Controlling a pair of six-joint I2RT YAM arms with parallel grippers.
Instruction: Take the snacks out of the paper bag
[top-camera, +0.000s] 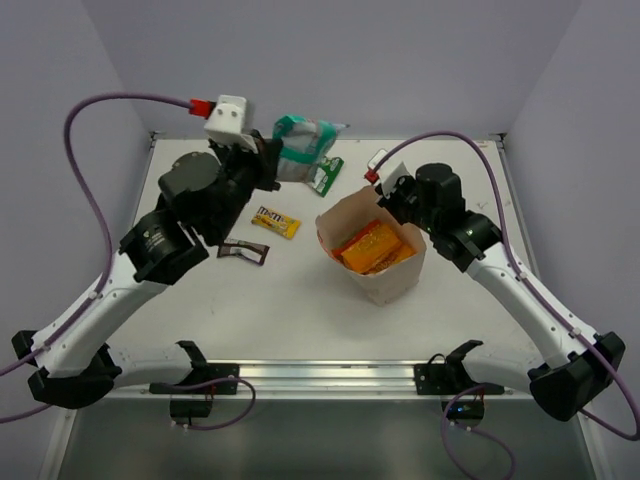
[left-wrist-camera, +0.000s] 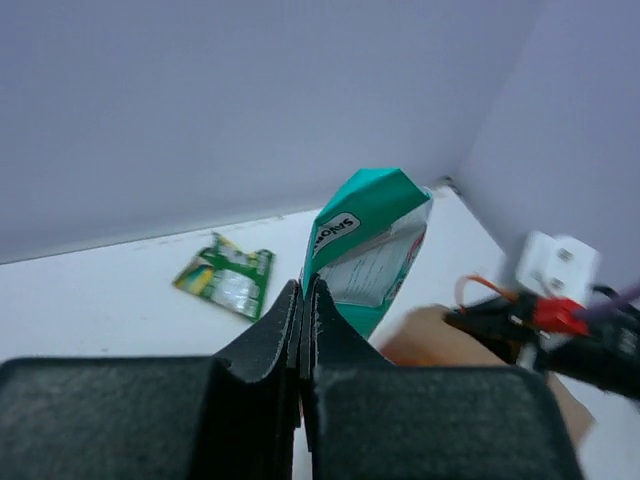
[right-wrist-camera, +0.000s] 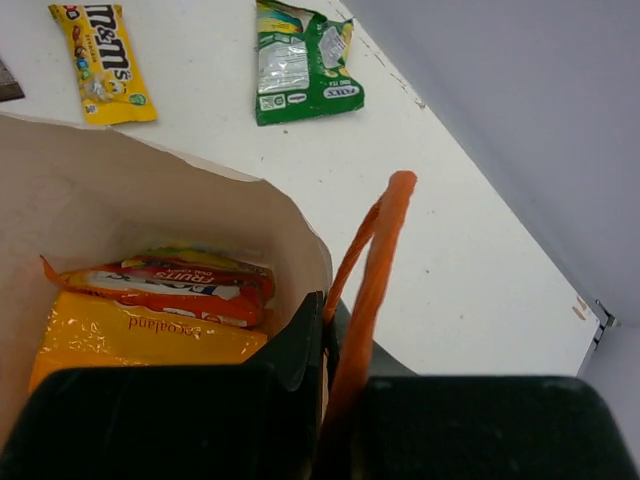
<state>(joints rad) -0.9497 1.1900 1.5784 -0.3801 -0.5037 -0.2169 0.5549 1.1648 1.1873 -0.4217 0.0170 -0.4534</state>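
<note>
The beige paper bag stands open right of centre, with orange and yellow snacks inside. My right gripper is shut on the bag's far rim, beside its orange string handle. An orange packet and a yellow-orange pouch lie in the bag. My left gripper is shut on the lower edge of a teal pouch, held up above the table's back left part.
On the table lie a green-white pouch, a yellow M&M's bar and a dark brown bar. Walls close the back and both sides. The left arm's bulk hangs over the table's left part.
</note>
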